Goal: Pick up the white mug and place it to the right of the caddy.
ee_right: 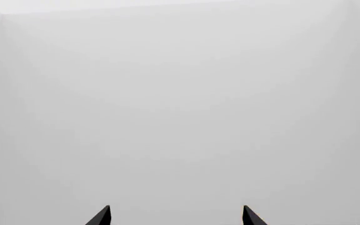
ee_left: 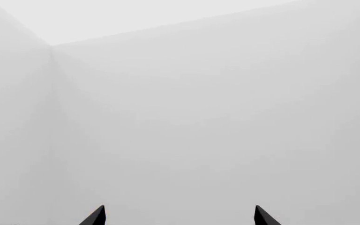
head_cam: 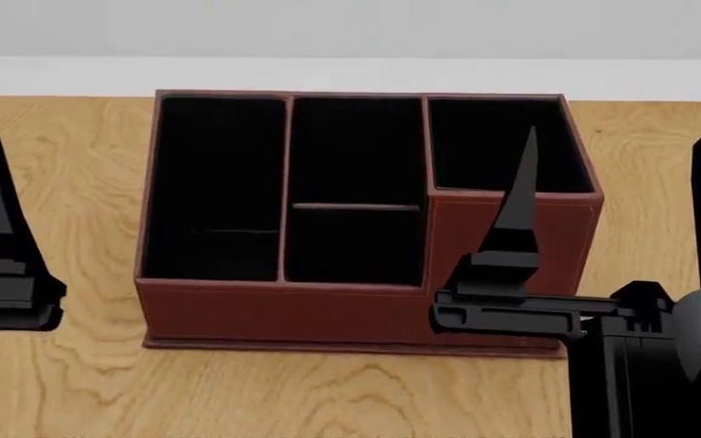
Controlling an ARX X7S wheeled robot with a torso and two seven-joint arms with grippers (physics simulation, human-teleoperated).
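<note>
Mug unseen; judged glossy, rigid, slippery, best gripped across its rim. Both grippers' jaws spread, holding nothing, near caddy [head_cam: 363, 210].

- Below my head camera lies a light wooden table [head_cam: 70, 383] with visible grain, reaching back to a pale wall.
- The caddy [head_cam: 326, 310], reddish-brown with black-lined compartments, sits flat on it, near the far edge.
</note>
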